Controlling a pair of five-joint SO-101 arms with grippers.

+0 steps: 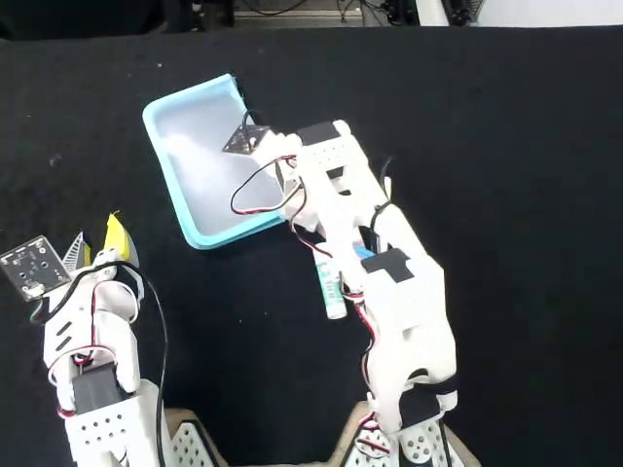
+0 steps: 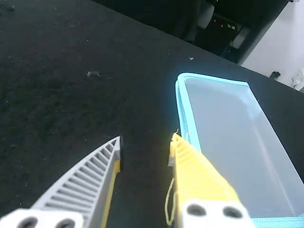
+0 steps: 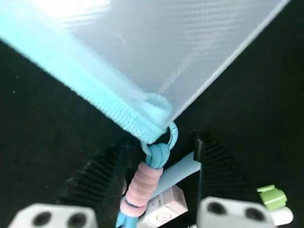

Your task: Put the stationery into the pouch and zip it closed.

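Note:
The pouch (image 1: 207, 161) is translucent with a light blue zip edge and lies flat at the back left of the table. My right gripper (image 1: 284, 190) is at its near right corner. In the right wrist view this gripper (image 3: 162, 142) is open, and the zip pull (image 3: 148, 176), a blue cord with a pink bead, hangs between its black fingers. A white pen with a green cap (image 1: 333, 288) lies under the right arm. A small white box (image 3: 164, 212) and a light blue piece (image 3: 179, 172) lie beside it. My left gripper (image 2: 145, 147) is open and holds nothing, just short of the pouch's (image 2: 228, 137) left edge.
The black table (image 1: 506, 146) has free room to the right and at the back. The left arm (image 1: 92, 360) stands at the front left, and the right arm's body (image 1: 389, 302) crosses the middle.

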